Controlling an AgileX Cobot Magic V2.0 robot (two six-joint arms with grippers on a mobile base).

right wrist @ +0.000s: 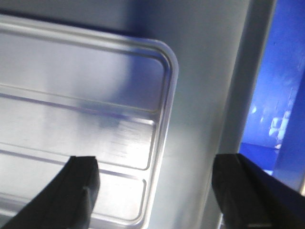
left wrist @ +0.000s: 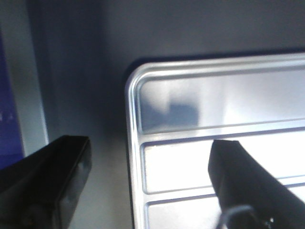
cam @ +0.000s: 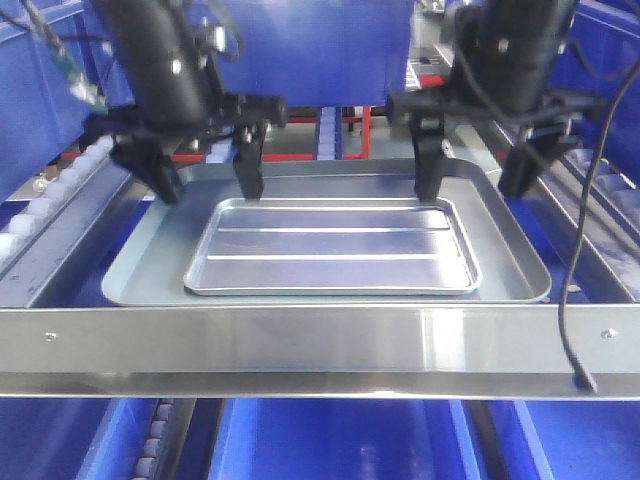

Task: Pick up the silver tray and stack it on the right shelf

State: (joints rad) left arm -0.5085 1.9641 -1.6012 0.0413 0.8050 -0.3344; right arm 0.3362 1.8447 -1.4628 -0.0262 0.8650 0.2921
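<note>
Brushed steel front rail (cam: 300, 340) nearest; beyond, shiny ridged silver tray (cam: 335, 250) inside dull grey tray (cam: 510, 260). Left gripper (cam: 205, 170), right gripper (cam: 480, 165): wide apart, holding nothing.

Blue everywhere behind the action: a big blue bin (cam: 310, 40) sits at twelve o'clock, and blue plastic walls (cam: 35, 90) close in at nine and three. More blue crates (cam: 340, 440) fill the space down at six o'clock, below the metal frame. A bit of red framework (cam: 365, 130) peeks through just right of twelve. Up at one o'clock there's a pale sliver of something too blurred to name. Bright overhead light throws white glare across the metal surfaces.
</note>
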